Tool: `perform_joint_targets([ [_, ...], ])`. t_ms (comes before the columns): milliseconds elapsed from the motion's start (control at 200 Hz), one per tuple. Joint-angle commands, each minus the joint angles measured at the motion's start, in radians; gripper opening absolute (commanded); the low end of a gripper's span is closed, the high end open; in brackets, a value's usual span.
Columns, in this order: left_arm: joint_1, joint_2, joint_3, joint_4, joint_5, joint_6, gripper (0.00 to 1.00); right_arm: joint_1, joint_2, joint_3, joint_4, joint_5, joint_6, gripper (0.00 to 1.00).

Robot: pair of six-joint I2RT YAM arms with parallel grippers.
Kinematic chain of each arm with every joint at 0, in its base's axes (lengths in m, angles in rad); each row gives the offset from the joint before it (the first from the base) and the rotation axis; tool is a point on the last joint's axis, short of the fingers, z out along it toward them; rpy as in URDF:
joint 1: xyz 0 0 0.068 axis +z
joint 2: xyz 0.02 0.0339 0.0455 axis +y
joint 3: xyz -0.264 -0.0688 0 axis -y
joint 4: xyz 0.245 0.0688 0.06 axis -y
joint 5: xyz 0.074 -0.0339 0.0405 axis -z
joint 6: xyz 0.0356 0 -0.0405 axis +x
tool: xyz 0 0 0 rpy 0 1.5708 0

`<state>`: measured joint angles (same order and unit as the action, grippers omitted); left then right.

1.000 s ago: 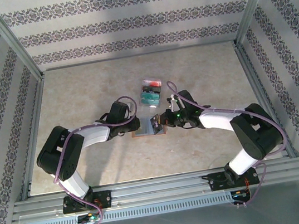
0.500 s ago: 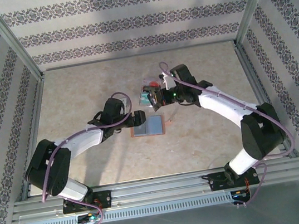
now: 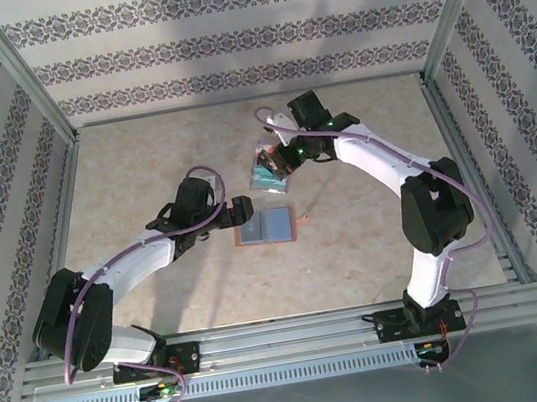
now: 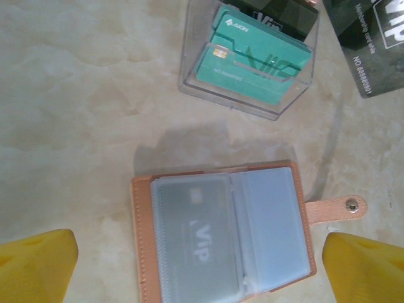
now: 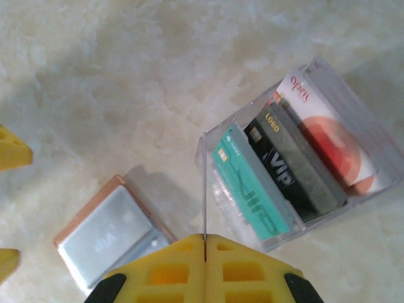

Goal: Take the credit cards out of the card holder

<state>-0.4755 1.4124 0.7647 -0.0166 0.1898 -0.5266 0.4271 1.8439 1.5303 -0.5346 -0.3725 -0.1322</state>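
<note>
The card holder [image 3: 265,228] lies open and flat on the table, brown outside and blue-grey inside. A grey VIP credit card [image 4: 199,237] sits in its left pocket. My left gripper [image 3: 239,212] stands open just left of the holder, its yellow fingertips [image 4: 35,265] on either side of it and not touching. My right gripper [image 5: 205,243] is shut on a thin black credit card [image 4: 372,44], seen edge-on in the right wrist view. It holds the card above the near wall of a clear box [image 3: 266,168].
The clear box [image 5: 290,170] behind the holder has a teal card [image 5: 252,189], a black card [image 5: 293,167] and a red-and-white card [image 5: 331,142] standing in it. Patterned walls and metal rails enclose the marble-look table [image 3: 144,179].
My left gripper has opened and drawn back to the left of the holder. My right gripper has carried its card up and away from the holder to the clear box.
</note>
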Motion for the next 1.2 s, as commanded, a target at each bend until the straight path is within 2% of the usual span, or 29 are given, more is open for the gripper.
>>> perform_joint_targets([
  [0, 0.016, -0.038, -0.015, -0.056, -0.052, 0.015, 0.99, -0.009, 0.051, 0.083, -0.077, 0.034, -0.151, 0.0],
  [505, 0.041, -0.08, -0.018, -0.098, -0.085, 0.02, 0.99, -0.031, 0.219, 0.312, -0.197, 0.07, -0.388, 0.0],
  [750, 0.046, -0.084, -0.01, -0.117, -0.091, 0.022, 0.99, -0.036, 0.299, 0.421, -0.265, 0.066, -0.429, 0.0],
  [1194, 0.054, -0.093, -0.016, -0.131, -0.1, 0.027, 0.99, -0.042, 0.375, 0.48, -0.308, 0.068, -0.458, 0.0],
])
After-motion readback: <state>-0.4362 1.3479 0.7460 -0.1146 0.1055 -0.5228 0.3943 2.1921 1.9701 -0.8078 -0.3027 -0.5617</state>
